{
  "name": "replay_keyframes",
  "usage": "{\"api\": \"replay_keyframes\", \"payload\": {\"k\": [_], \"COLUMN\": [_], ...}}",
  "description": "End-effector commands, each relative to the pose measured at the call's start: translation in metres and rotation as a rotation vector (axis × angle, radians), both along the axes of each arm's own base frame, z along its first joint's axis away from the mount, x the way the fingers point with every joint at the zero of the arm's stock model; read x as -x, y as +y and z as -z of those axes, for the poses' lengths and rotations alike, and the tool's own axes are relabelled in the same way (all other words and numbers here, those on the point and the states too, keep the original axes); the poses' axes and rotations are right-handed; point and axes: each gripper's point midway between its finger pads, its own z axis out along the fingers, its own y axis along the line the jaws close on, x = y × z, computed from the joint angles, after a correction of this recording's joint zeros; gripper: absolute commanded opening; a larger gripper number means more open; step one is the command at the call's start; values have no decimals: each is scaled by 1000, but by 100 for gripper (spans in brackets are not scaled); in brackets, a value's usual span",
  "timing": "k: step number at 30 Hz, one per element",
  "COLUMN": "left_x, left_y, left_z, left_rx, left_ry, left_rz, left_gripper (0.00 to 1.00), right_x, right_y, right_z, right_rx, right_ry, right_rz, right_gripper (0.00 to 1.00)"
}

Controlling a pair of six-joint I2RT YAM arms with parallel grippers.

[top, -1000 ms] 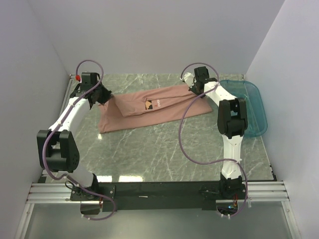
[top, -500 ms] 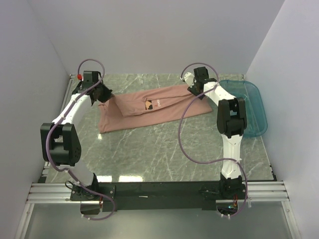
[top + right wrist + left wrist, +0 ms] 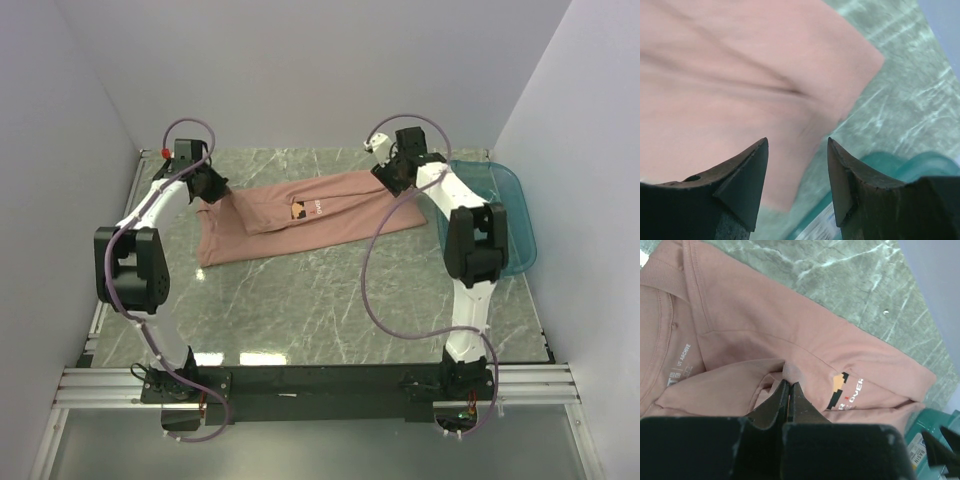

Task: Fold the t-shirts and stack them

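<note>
The dusty-pink t-shirt [image 3: 300, 222] lies folded lengthwise across the back of the marble table, its pixel print [image 3: 301, 211] facing up. My left gripper [image 3: 208, 188] is at the shirt's left end. In the left wrist view it [image 3: 788, 383] is shut on a fold of the pink t-shirt [image 3: 790, 335], the print [image 3: 840, 390] just to the right. My right gripper [image 3: 392, 178] is at the shirt's back right corner. In the right wrist view it [image 3: 797, 145] is open above the pink cloth [image 3: 740, 85], holding nothing.
A translucent teal tub [image 3: 505, 215] stands at the right edge, just beyond the right arm; its rim also shows in the right wrist view [image 3: 900, 167]. White walls close in the back and both sides. The marble table [image 3: 320, 310] stretches in front of the shirt.
The left arm's elbow has swung back and right while its gripper stays on the shirt's left end. The right gripper has shifted slightly back at the shirt's right corner.
</note>
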Motion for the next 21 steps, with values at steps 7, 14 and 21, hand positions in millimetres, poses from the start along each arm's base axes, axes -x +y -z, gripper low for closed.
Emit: {"api": "replay_keyframes", "payload": {"k": [7, 14, 21], "left_x": [-30, -38, -42], "left_y": [13, 15, 16], "left_z": [7, 20, 20], "left_rx": [-20, -10, -4], "left_ry": [-15, 9, 4], "left_rz": [-21, -29, -16], "left_gripper": [0, 0, 0], "right_x": [69, 93, 105], "right_y": [45, 53, 63], "right_z": [-70, -74, -79], "right_rx": [-266, -303, -326], "right_ry": [-51, -32, -33], "right_rz": [-134, -171, -196], "right_gripper": [58, 58, 58]}}
